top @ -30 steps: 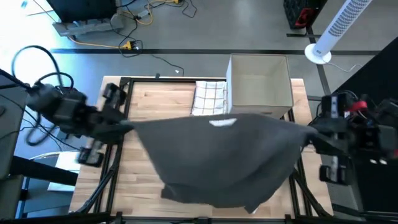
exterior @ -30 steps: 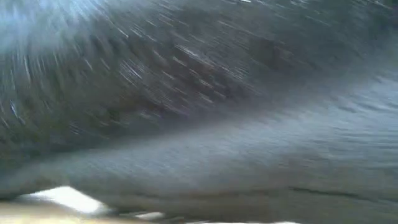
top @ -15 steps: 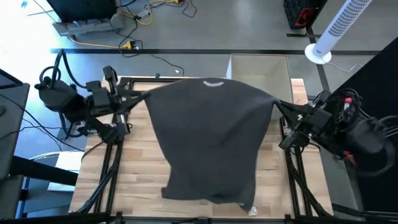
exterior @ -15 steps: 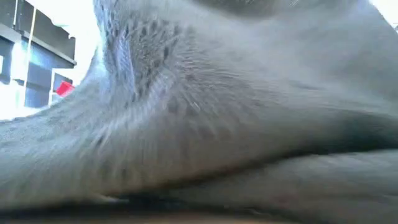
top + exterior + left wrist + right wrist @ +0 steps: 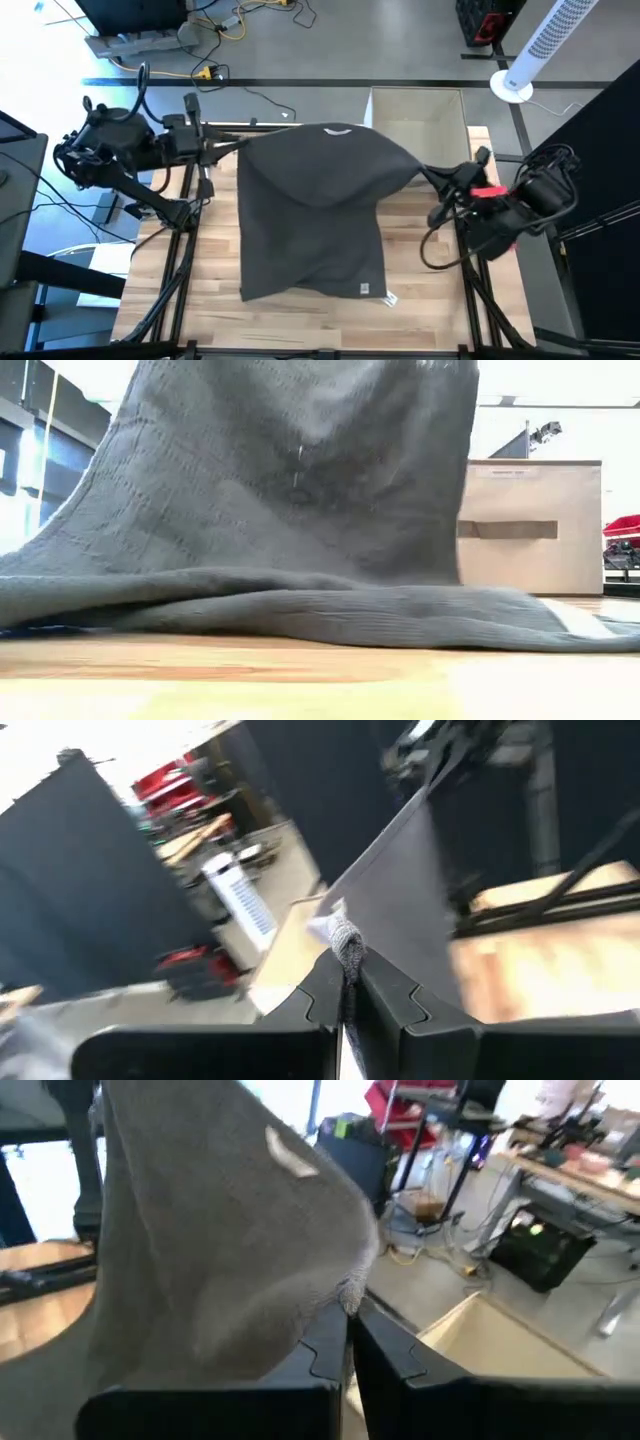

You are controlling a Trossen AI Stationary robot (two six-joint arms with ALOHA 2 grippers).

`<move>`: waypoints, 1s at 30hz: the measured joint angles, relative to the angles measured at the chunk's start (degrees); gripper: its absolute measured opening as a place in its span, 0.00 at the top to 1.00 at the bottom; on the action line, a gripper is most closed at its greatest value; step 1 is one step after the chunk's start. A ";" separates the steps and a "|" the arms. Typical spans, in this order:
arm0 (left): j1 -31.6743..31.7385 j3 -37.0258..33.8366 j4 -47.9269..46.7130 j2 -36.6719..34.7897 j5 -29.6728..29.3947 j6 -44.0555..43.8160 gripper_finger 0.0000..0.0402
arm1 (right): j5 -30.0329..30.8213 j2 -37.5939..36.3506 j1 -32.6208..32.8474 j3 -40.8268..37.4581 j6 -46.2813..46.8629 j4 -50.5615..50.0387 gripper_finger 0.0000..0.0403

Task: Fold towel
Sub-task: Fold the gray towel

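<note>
My left hand (image 5: 345, 982) is closed on one corner of the grey towel (image 5: 315, 205), and my right hand (image 5: 347, 1330) is closed on the other corner. The towel hangs stretched between my two hands. Its lower part lies folded on the wooden tabletop (image 5: 425, 280) below them. A beige box (image 5: 530, 525) stands behind the towel, near my right hand.
</note>
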 joint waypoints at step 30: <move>-0.05 -11.72 -25.65 0.85 14.53 -30.34 0.99 | -31.24 7.87 -5.34 -2.69 -6.48 14.02 1.00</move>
